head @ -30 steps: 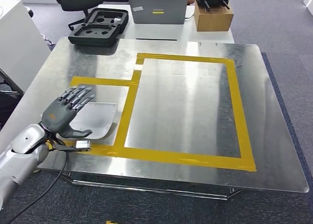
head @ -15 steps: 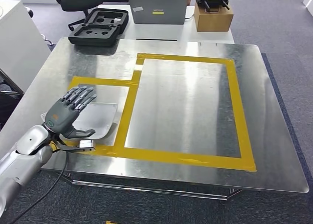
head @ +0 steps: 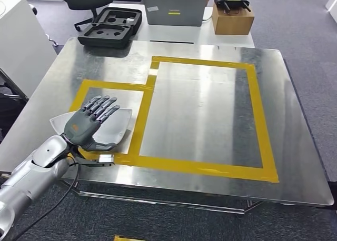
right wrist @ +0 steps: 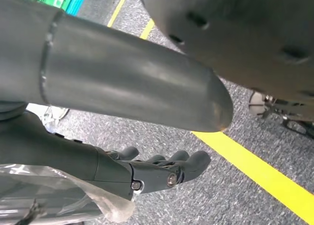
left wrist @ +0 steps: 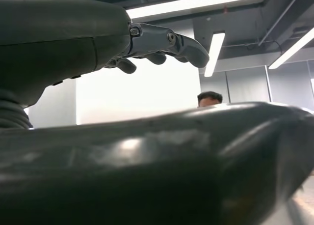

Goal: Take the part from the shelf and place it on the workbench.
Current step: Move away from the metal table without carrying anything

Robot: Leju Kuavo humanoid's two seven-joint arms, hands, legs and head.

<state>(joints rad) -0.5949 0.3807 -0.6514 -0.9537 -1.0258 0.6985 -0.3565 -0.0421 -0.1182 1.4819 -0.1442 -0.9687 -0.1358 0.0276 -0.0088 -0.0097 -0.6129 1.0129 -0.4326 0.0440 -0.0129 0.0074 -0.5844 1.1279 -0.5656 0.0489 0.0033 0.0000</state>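
Observation:
The part (head: pixel 119 122), a curved white sheet, lies flat on the steel workbench (head: pixel 198 109) inside the small square of yellow tape (head: pixel 111 86) at the near left. My left hand (head: pixel 85 125) hovers palm down over the part's left half, its fingers straight and its thumb along the part's near edge. In the left wrist view nothing lies between the fingers (left wrist: pixel 167 41) and the thumb. My right hand (right wrist: pixel 148 171) hangs above grey carpet with loosely curved fingers and holds nothing.
A larger taped rectangle (head: pixel 254 120) covers the bench's middle and right. Behind the bench are a black foam case (head: pixel 109 26), a laptop (head: pixel 175 9) and a cardboard box (head: pixel 232 17). A white cabinet (head: pixel 20 41) stands at the left. A cable (head: pixel 59 199) hangs under my left wrist.
The camera has shifted slightly. My left hand has moved to the right, further over the part, whose left corner now shows behind the hand.

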